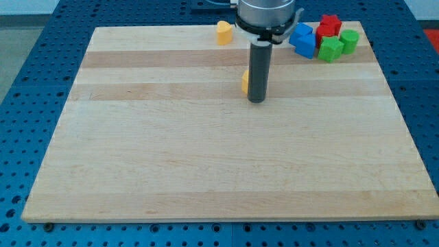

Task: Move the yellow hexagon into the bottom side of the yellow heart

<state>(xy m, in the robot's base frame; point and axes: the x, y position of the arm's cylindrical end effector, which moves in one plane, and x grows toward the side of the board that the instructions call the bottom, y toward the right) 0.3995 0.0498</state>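
While our tip [256, 100] sits touching the near side of the yellow hexagon [245, 81], mostly hidden behind the rod, the yellow heart [223, 32] lies up-left at the board's [206, 171] top edge. No jaws on this rig.

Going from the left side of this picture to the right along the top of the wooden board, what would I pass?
Yellow heart → yellow hexagon, mostly hidden behind the rod → my tip touching its near side → blue blocks → red blocks → green blocks.
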